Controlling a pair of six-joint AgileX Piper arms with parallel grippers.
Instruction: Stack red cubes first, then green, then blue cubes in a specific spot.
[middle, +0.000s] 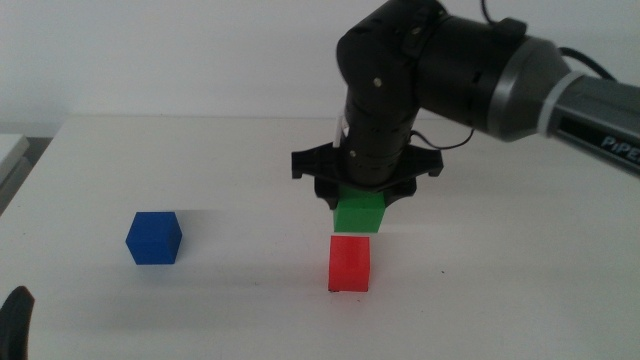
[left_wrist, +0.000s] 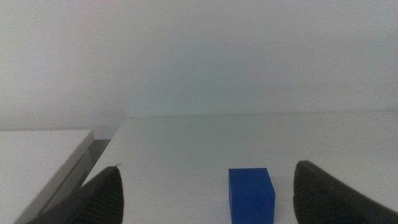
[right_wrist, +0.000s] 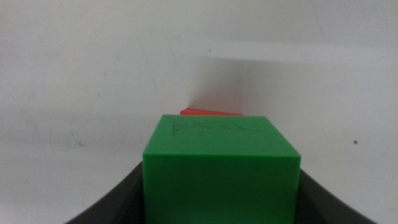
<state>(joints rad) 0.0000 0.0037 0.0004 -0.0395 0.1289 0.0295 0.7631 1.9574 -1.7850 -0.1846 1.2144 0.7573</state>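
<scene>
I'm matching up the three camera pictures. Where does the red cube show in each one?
Middle view: red cube stands on the table, centre, below the green cube held by the right gripper.
Left wrist view: not in it.
Right wrist view: only a red sliver behind the green cube.
Shared landmark: the green cube.

The green (middle: 359, 212) hangs just above the red cube (middle: 350, 263); the blue cube sits well left.

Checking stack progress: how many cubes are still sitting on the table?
2: the red cube near the centre, the blue cube to its left. The green cube is held in the right pincer.
</scene>
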